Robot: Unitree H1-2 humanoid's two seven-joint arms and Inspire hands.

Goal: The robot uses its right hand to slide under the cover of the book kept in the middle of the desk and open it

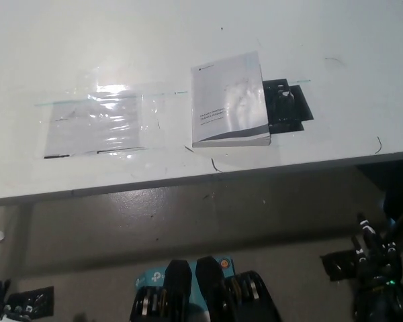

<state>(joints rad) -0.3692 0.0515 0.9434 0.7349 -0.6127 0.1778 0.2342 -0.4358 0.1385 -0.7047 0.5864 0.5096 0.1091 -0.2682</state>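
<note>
Book [230, 100] closed, flat near tabletop [188, 27] front edge, right of centre, atop black sheet [289, 107]. Looks thin, light, glossy cover; likely slides if pushed. Best entry: right edge of cover. Right robot hand [373, 258] low, off tabletop, holding nothing; finger spread unclear. Left robot hand barely visible.

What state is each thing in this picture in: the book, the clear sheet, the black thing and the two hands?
book: closed, flat on the desk, cover up.
clear plastic sheet: flat on the desk, left of the book, apart from it.
black object: flat, partly under the book's right edge.
right hand: below the desk edge, holding nothing.
left hand: barely in view, unclear.
</note>
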